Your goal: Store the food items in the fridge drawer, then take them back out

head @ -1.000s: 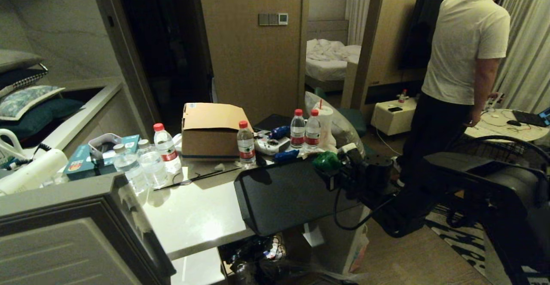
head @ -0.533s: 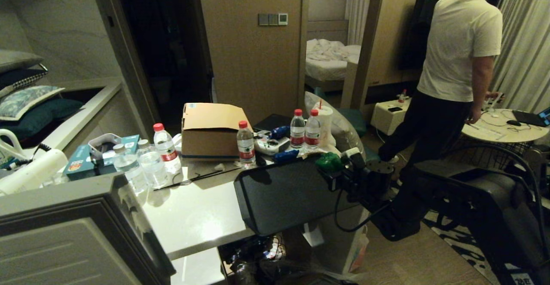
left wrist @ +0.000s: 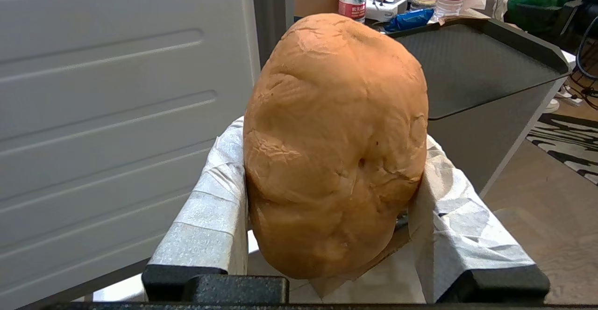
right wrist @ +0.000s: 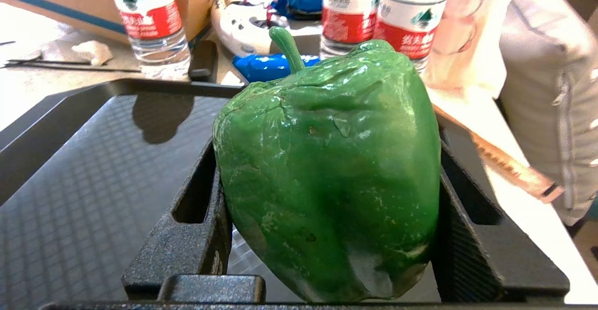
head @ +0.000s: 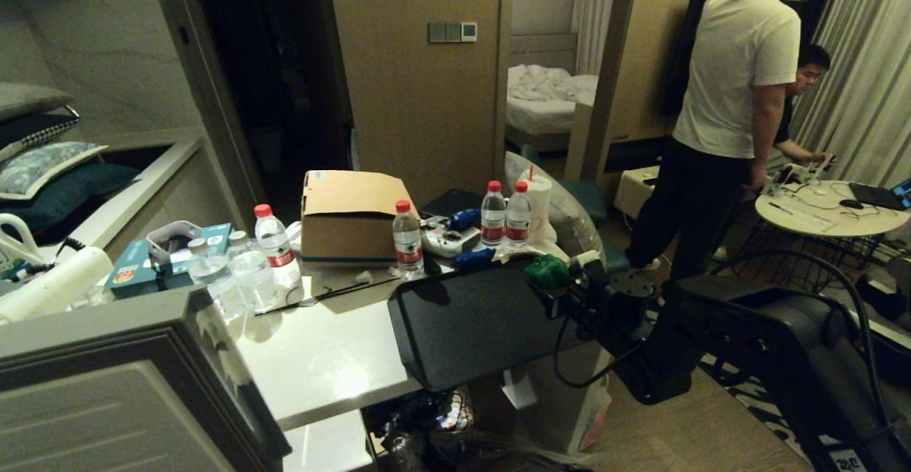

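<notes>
The glossy dark-green bell pepper (right wrist: 327, 179) sits pinched between my right gripper (right wrist: 327, 235) jaws, now a touch further over the far right corner of the black textured tray (head: 462, 322) than a second ago. My left gripper (left wrist: 334, 235) jaws clamp the lumpy orange-tan bread loaf (left wrist: 334, 141), beside the grey ribbed fridge panel (left wrist: 117, 113). Behind, clear water bottles (head: 504, 216) stand unmoved, while the person in the pale T-shirt (head: 719, 116) has stepped leftward from the round table (head: 829, 212).
</notes>
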